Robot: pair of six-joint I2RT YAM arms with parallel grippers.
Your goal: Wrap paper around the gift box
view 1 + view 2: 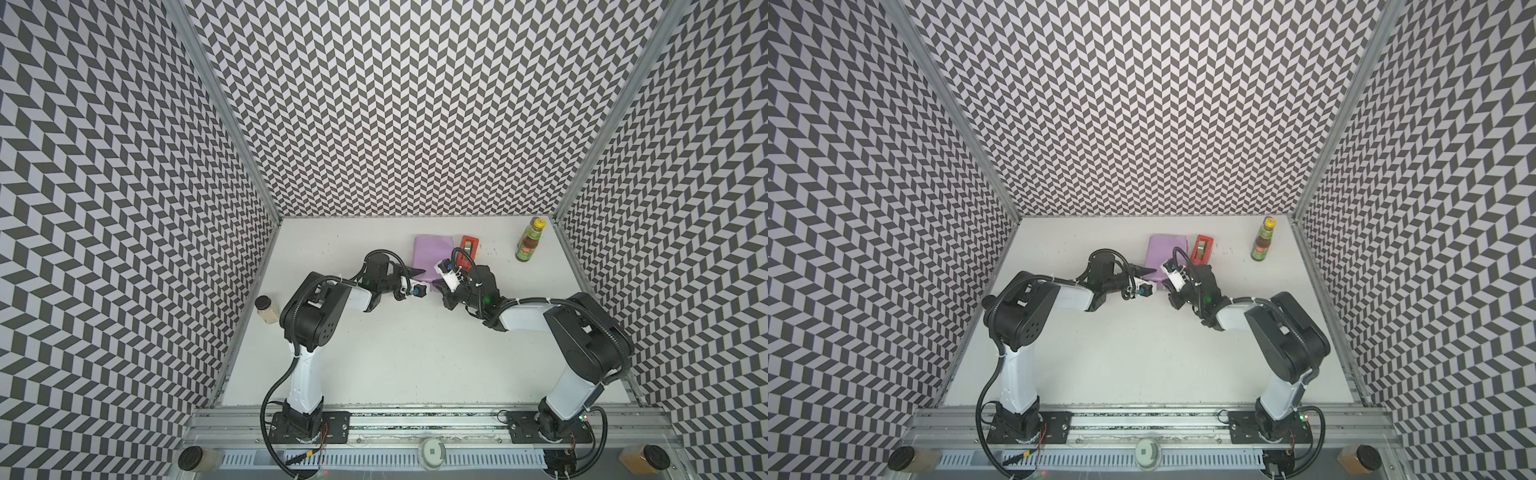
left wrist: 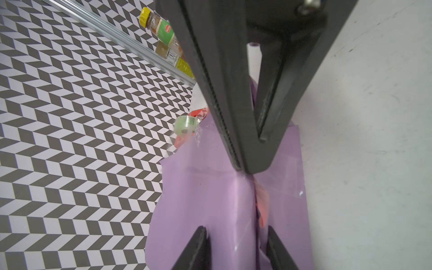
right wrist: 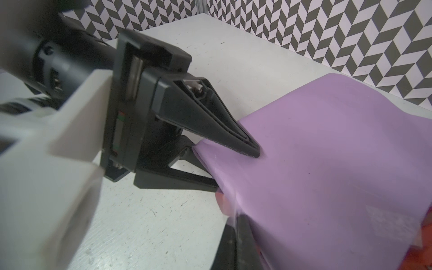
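The gift box is hidden under the lilac paper (image 1: pixel 432 251) (image 1: pixel 1165 249), which lies folded over as a parcel at the back middle of the table. My left gripper (image 1: pixel 422 272) (image 2: pixel 237 233) is part open around the parcel's near-left end. One of its fingers (image 3: pixel 247 147) presses on top of the paper (image 3: pixel 327 152) and the other sits beneath it. My right gripper (image 1: pixel 434 284) (image 3: pixel 235 222) is shut, its tips (image 2: pixel 243 169) pinching a raised fold of paper (image 2: pixel 210 198). Something red-orange shows beside that fold.
A red tape dispenser (image 1: pixel 468 248) (image 1: pixel 1201 248) with a clear roll (image 2: pixel 187 124) stands right of the parcel. A sauce bottle (image 1: pixel 528 241) is at the back right, a small jar (image 1: pixel 267 309) at the left wall. The white table (image 1: pixel 395 353) stretches toward me.
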